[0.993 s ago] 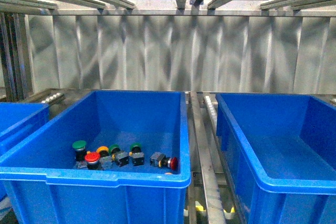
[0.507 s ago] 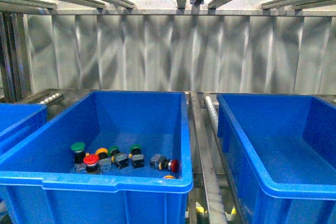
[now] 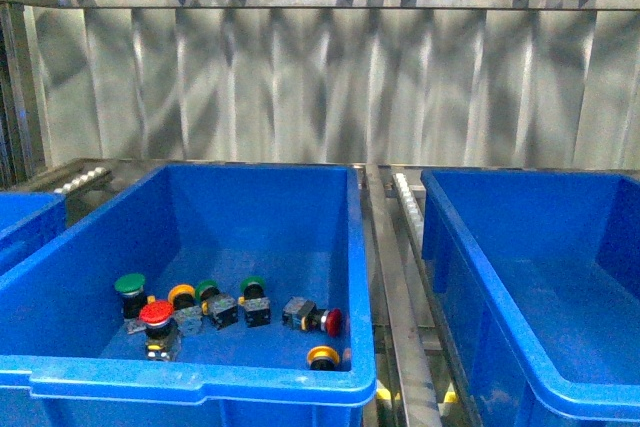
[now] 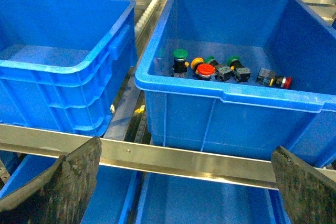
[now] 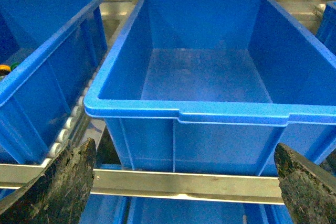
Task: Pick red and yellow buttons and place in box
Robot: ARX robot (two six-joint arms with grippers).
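The red and yellow buttons lie on the floor of the middle crate, one yellow button at its near wall hidden from the left wrist view; the front view shows neither arm. Left gripper and right gripper stand wide apart, holding nothing. The box, right of that crate, shows its whole inside only in the right wrist view.

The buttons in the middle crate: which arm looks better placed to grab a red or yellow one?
Probably the left. Its open left gripper faces the middle crate holding the red button and yellow button; the right gripper faces an empty crate.
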